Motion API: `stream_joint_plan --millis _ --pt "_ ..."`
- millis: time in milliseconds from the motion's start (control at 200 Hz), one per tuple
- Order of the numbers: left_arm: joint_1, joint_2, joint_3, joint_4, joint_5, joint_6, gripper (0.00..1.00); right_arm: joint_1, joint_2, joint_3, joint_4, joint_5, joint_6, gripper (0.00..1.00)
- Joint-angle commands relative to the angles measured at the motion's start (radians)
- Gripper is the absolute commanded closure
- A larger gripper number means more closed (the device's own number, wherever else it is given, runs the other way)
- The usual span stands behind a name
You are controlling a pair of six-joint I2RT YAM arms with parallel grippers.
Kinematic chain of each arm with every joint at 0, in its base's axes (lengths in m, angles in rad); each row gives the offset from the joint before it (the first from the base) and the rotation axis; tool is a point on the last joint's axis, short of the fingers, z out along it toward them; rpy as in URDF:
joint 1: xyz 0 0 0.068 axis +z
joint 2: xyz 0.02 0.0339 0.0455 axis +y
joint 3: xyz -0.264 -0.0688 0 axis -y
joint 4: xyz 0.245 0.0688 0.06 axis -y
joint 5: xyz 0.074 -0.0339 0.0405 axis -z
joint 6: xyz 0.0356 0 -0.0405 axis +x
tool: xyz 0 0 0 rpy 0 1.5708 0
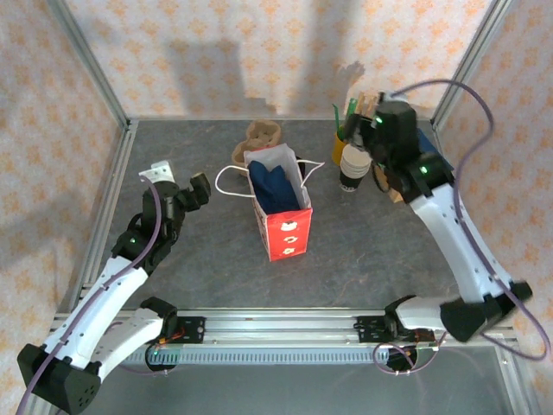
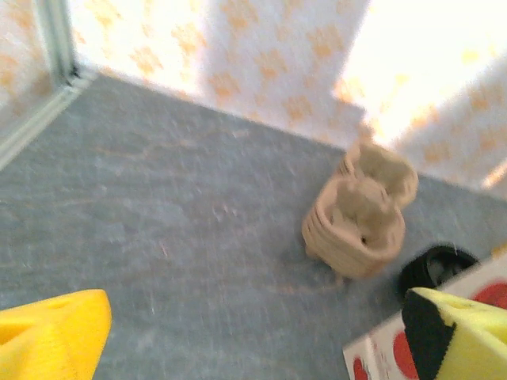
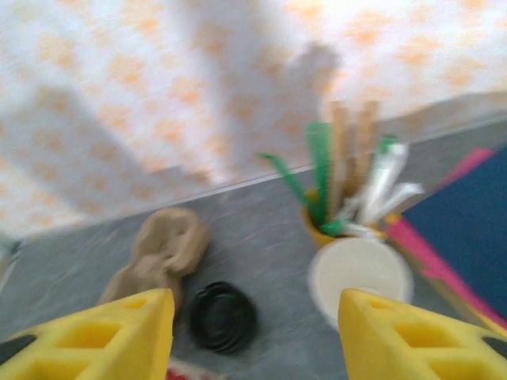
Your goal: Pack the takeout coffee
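Bag (image 1: 283, 226) mid-table, carriers (image 1: 263, 136) behind it, cups (image 1: 352, 169) to its right

I'm getting blurry wrist feeds, overhead's sharp; bright glare and soft shadows on the wall (image 1: 259, 52).

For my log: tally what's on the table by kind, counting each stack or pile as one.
Red gift bag: 1
Brown cup-carrier stack: 1
Black lid pile: 1
Lidless white cup stack: 1
Yellow pot of straws and stirrers: 1
Blue, pink-edged item, partly seen: 1
Total: 6
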Motion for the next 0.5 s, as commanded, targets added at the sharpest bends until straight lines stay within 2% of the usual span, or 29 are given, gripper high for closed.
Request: stream_joint_plan --millis 0,120,180,275,340,496 --pt "0.013 0.004 -0.033 0.215 -0.209 0.024 0.01 -0.087 -0.117 -0.221 0.254 0.074 -0.056 0.32" --pt "0.037 0.000 -0.151 0.459 -0.354 0.109 0.01 -0.224 -0.181 -0.438 0.401 0.026 -0.017 0.18" --pt "0.058 0.008 -0.209 0.559 -0.409 0.146 0.01 -0.261 -0.183 -0.532 0.468 0.061 0.010 0.13" --pt "0.104 0.033 -0.311 0.718 -0.432 0.209 0.01 -0.285 -0.179 -0.706 0.652 0.150 -0.009 0.06" --pt "0.142 0.065 -0.372 0.797 -0.443 0.214 0.01 -0.306 -0.178 -0.818 0.795 0.160 -0.015 0.00" --pt "0.223 0.152 -0.478 0.944 -0.438 0.259 0.01 -0.319 -0.156 -1.043 1.135 0.197 -0.063 0.00"
